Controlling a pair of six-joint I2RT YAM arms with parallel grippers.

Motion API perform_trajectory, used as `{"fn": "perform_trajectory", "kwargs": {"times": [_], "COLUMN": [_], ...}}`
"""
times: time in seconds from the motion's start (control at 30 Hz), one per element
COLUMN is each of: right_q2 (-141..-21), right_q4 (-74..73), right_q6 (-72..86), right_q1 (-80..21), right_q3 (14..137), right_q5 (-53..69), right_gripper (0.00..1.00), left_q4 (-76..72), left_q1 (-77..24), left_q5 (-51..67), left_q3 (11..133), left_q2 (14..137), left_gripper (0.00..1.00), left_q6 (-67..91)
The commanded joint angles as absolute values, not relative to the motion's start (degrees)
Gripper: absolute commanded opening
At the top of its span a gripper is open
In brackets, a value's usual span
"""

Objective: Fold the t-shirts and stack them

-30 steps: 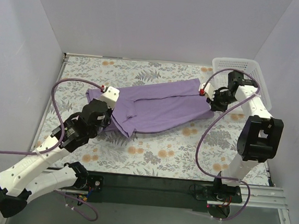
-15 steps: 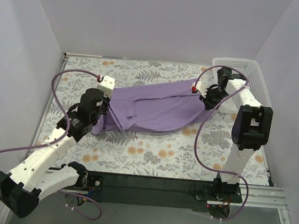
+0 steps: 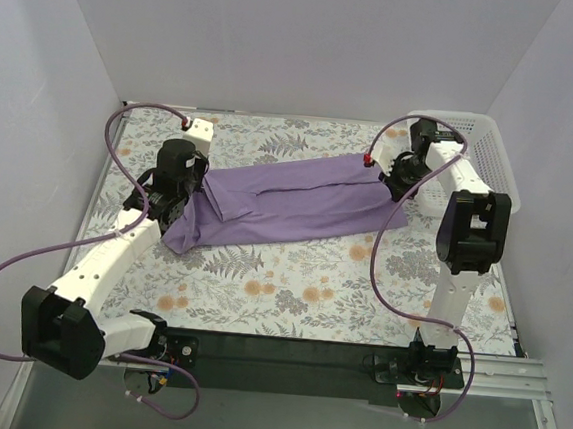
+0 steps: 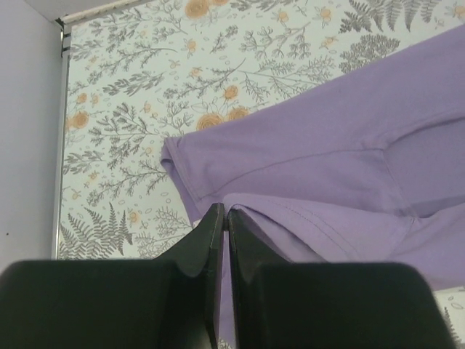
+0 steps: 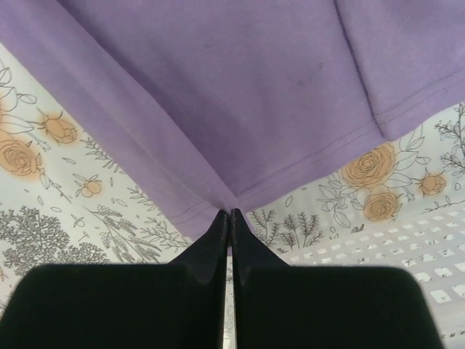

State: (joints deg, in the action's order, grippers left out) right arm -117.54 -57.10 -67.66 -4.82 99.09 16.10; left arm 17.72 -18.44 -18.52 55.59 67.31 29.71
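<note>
Spreading step, as I judge it: t-shirt lies stretched across the far worktop, left gripper and right gripper jaws each pinched on an opposite end, so pull evenly and lower both ends together to avoid creases.

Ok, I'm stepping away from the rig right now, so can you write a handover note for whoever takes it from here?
Left gripper: shut on the t-shirt at its left end.
Right gripper: shut on the hem at its right end, near the white basket.
Shirt: stretched between them on the floral table, seemingly doubled over lengthwise.
Done: a rough long fold.
Left: finish the folding and lay it down as the stack.
</note>
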Motion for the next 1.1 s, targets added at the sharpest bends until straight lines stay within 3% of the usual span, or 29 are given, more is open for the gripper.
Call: {"fn": "perform_trajectory", "kwargs": {"times": [0.0,1.07], "right_q2": [-119.26,-126.29], "right_q4": [-58.01,-57.83], "right_q6": [-65.31,-59.06], "right_q1": [-5.36,-6.5], "right_q3": [103.35,112.58], "right_q5": [15.03,8.79], "right_gripper": [0.01,0.01], "left_q4": [13.19,12.48], "left_q1": [-17.58,-12.22], "left_q5": [-17.23,-13.98], "left_q3": [59.15,58.26], "left_q2": [67.76,70.66], "left_gripper": [0.0,0.0], "left_q6": [28.83,31.2]}}
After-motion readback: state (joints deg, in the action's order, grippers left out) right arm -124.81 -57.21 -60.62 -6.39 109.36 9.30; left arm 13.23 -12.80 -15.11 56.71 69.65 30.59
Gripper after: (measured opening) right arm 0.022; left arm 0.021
